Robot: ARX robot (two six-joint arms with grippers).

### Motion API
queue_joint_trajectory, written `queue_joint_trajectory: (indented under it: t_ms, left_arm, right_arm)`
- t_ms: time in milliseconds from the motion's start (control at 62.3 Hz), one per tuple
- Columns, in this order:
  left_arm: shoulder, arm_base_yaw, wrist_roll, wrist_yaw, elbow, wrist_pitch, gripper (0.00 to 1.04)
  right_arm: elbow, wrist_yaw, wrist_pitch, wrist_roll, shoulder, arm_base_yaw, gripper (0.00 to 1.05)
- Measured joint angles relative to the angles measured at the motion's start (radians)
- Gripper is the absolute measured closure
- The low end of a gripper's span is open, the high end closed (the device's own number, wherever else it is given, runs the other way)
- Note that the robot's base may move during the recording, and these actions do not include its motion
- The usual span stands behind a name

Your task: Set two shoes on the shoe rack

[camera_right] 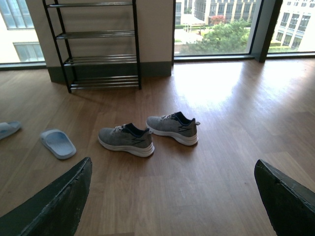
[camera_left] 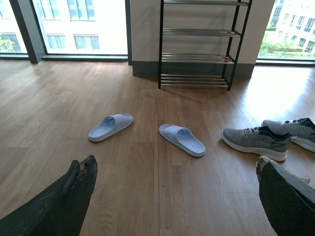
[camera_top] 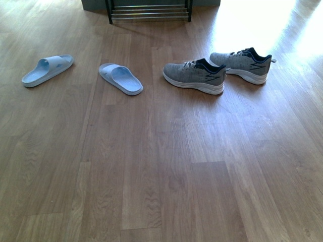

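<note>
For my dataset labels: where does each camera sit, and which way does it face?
Front view: on the robot's body, looking down at slide sandals, grey sneakers, shoe rack foot; no arm shows.
Left wrist view: left wrist, facing the rack; open left gripper shows.
Right wrist view: right wrist, facing the rack; open right gripper shows.
All three share the rack and sneakers.

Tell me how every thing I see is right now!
Left slide: upright on floor.
Right slide: upright on floor.
Near sneaker: upright on floor, laced.
Far sneaker: upright on floor, laced.
Rack: seen tiers empty.
Left end effector: open, empty.
Right end effector: open, empty.
</note>
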Motion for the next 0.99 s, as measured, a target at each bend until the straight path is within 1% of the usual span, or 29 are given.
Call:
queue_joint_trajectory:
  t_ms: [995]
  left_arm:
    - [0.0, 0.0, 0.0, 0.0, 0.0, 0.0, 0.09]
  right_arm:
    - [0.0, 0.0, 0.0, 0.0, 0.0, 0.0, 0.09]
